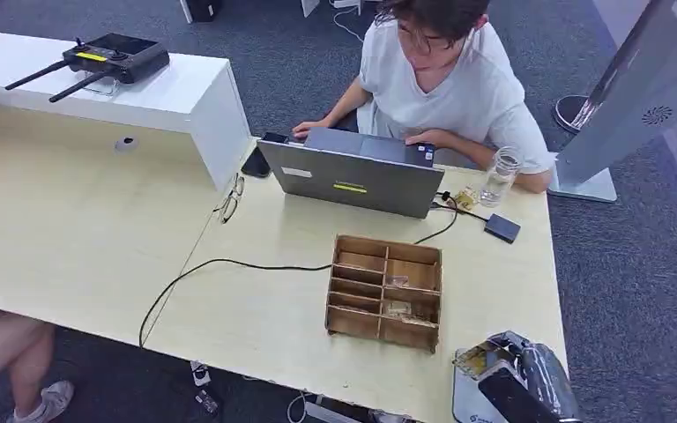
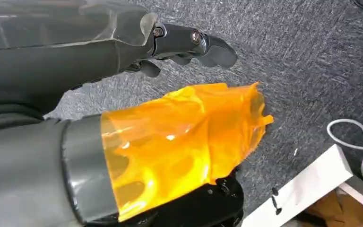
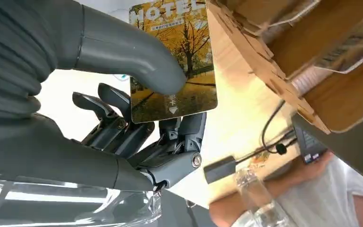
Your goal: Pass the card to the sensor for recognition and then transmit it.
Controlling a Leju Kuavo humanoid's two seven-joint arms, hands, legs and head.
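My right hand (image 1: 522,381) is at the table's near right corner and pinches a hotel card (image 1: 476,359) printed with yellow autumn trees. In the right wrist view the thick thumb presses the card (image 3: 177,52) against the dark fingers (image 3: 123,118). Just under the card lies a flat white sensor pad (image 1: 464,404), partly hidden by the hand. A wooden compartment box (image 1: 384,292) stands just left of the hand and holds more cards in its slots. My left hand (image 2: 189,42) hangs over grey carpet and holds nothing, its thumb wrapped in orange film.
A person sits at the far side typing on a grey laptop (image 1: 353,181). A glass (image 1: 500,176), a small black box (image 1: 502,227) and a black cable (image 1: 220,264) lie on the table. A remote controller (image 1: 110,57) rests on the white shelf, with a kiosk stand (image 1: 635,97) at right.
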